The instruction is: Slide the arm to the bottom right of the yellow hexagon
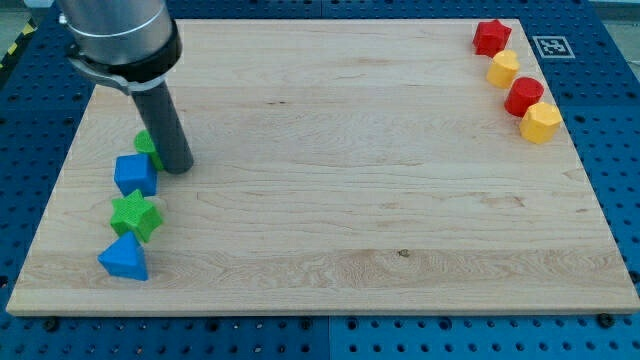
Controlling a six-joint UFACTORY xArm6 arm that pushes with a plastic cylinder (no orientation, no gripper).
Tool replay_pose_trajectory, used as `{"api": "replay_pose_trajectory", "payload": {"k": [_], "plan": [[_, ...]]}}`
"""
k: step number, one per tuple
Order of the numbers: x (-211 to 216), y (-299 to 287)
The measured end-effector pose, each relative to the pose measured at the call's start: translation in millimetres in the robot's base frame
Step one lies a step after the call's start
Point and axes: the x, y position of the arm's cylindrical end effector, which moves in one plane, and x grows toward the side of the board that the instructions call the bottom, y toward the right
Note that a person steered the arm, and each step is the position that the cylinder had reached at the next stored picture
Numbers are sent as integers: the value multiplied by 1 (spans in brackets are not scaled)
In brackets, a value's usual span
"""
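Note:
The yellow hexagon (541, 122) lies at the view's upper right, near the board's right edge. It is the lowest in a slanted row of blocks. My tip (178, 168) rests on the board at the view's left, far from the hexagon. The tip stands right beside a blue block (135, 175), with a green block (146, 146) partly hidden behind the rod.
Above the hexagon lie a red block (524, 96), a second yellow block (503, 68) and a red star (491, 37). At the left, a green star (135, 215) and a blue triangle (124, 258) lie below the blue block. The wooden board (340, 200) sits on a blue table with a printed marker (550, 45).

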Motion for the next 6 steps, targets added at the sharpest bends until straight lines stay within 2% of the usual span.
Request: {"api": "replay_pose_trajectory", "payload": {"k": [2,3,4,6], "plan": [[0,-11],[0,56],[2,154],[9,386]]}}
